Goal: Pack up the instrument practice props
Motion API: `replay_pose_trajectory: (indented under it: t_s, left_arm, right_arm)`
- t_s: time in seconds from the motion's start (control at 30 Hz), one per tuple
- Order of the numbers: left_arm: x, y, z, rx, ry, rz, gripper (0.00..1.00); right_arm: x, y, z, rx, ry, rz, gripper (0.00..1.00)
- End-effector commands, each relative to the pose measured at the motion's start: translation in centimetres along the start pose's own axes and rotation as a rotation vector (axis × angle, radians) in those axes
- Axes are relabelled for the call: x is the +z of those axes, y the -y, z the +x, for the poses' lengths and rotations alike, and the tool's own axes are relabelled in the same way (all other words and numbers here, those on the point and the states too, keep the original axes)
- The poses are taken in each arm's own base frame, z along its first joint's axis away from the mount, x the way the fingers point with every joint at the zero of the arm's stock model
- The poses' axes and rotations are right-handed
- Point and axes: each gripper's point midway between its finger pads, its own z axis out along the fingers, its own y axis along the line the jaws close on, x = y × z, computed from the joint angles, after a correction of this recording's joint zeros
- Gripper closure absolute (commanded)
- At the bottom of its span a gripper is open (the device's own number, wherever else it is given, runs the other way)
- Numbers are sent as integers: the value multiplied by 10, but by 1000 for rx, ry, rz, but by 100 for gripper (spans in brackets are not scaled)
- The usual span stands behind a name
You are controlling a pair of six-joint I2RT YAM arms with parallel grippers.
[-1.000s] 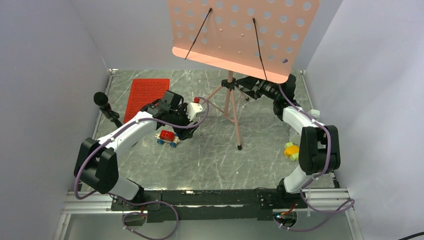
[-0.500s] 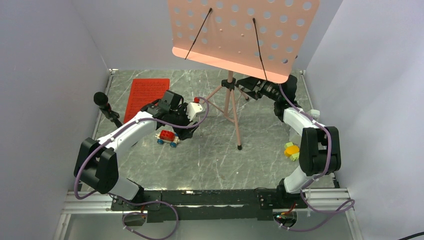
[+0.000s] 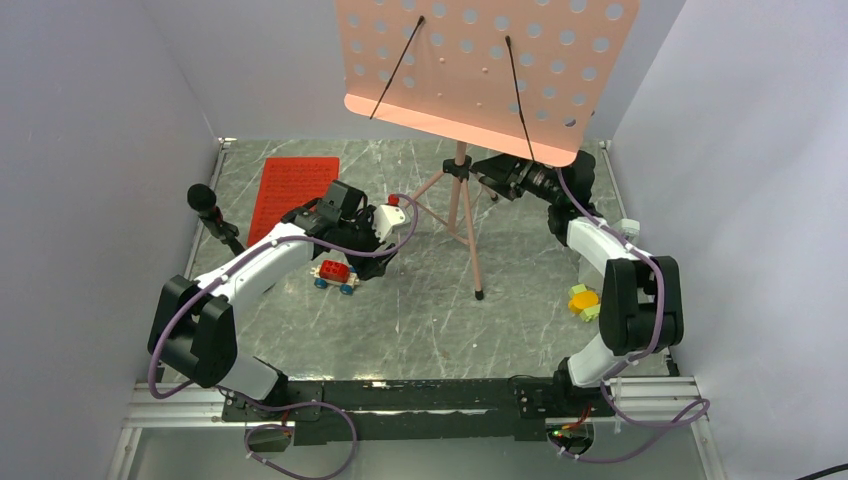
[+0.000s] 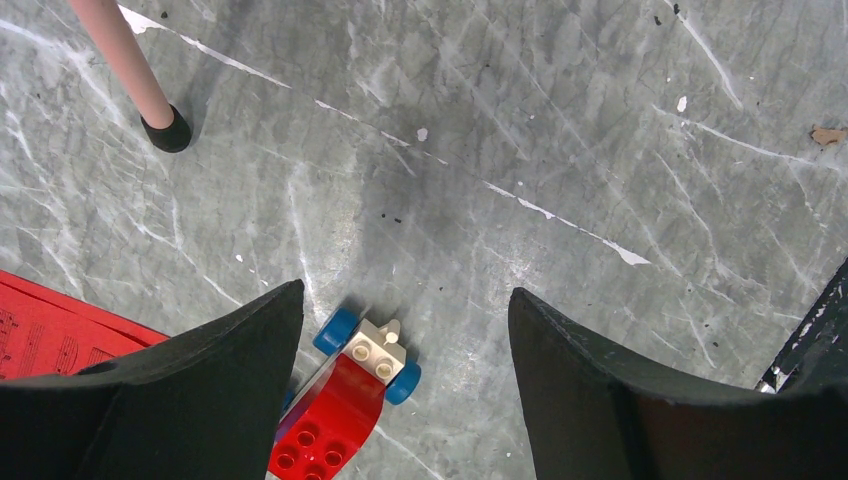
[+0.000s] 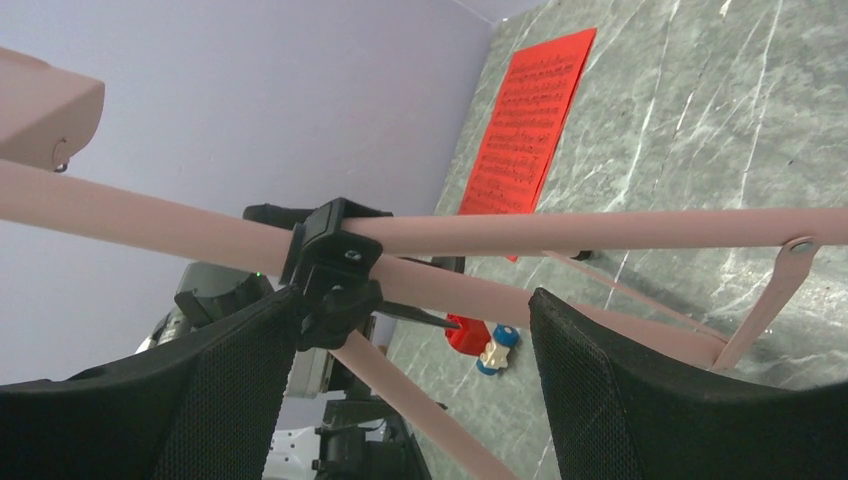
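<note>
Hovering just beside the toy car [image 3: 335, 273] in the top view, the left gripper [image 3: 382, 255] is holding nothing. The right gripper [image 3: 497, 168] is hanging by the pole of the music stand [image 3: 480, 75], which is standing upright at the far middle of the table [image 3: 420, 320], with the red sheet [image 3: 290, 190] lying flat to its left.

In the left wrist view, the left gripper [image 4: 405, 295] is gaping wide over bare marble, with the car [image 4: 345, 410] lying low between its fingers.

In the right wrist view, the right gripper [image 5: 412, 297] is spreading wide around the stand's [image 5: 600, 230] tubes and black collar [image 5: 335, 255], clamping neither.
</note>
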Motion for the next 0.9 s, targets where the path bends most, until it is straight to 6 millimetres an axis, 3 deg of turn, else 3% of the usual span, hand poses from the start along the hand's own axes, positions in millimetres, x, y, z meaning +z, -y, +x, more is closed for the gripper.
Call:
replay_pose_trajectory:
  t_s: [0.0, 0.43, 0.57, 0.73, 0.8, 0.87]
  left_arm:
    - [-3, -5, -17, 31, 48, -13, 21]
    - [-4, -4, -16, 32, 48, -15, 21]
    - [-4, -5, -17, 31, 48, -17, 21]
    - [-2, -5, -17, 29, 48, -13, 21]
    - [-1, -6, -17, 27, 47, -10, 21]
    - [-1, -6, -16, 30, 39, -11, 21]
  right_arm:
    - [-8, -25, 4, -68, -7, -62, 16]
    - [-13, 5, 17, -22, -21, 24, 20]
    - [-16, 23, 16, 8, -5, 76, 22]
    - [-20, 50, -6, 45, 76, 147, 22]
    - [-22, 51, -27, 6, 110, 130, 22]
    - [-15, 28, -40, -129, 92, 21, 23]
